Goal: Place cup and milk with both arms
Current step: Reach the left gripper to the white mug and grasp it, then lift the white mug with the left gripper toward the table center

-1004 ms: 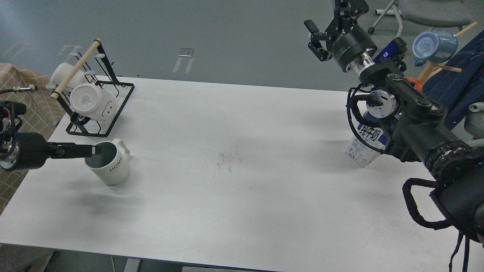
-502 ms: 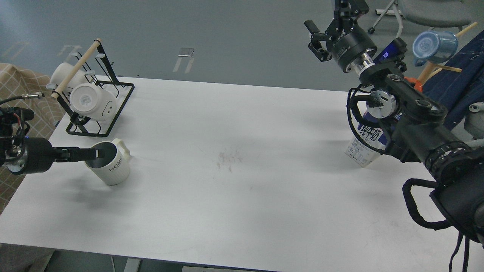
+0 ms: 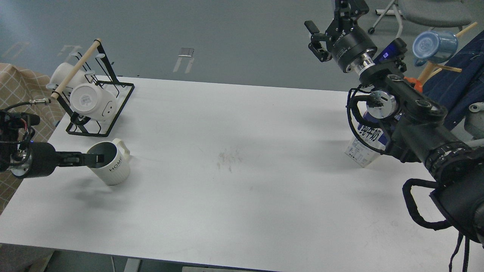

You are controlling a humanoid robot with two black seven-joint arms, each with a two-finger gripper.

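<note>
A white ribbed cup [image 3: 112,166] marked HOME stands on the table's left side, handle to the back right. My left gripper [image 3: 97,159] reaches in from the left and its dark tip sits at the cup's near rim, over the opening. Its two fingers cannot be told apart. A blue and white milk carton [image 3: 363,148] stands at the table's right edge, partly hidden behind my right arm. My right gripper [image 3: 317,39] is open and empty, raised high beyond the table's far edge, well away from the carton.
A black wire rack [image 3: 99,113] with a wooden bar holds two white mugs at the table's back left. A blue mug [image 3: 435,46] hangs on a wooden stand at the far right, off the white table [image 3: 234,189]. A chair base stands behind it.
My left arm has sunk lower and its tip has dropped a little at the cup's rim. The cup, the carton and the right arm have not moved.
</note>
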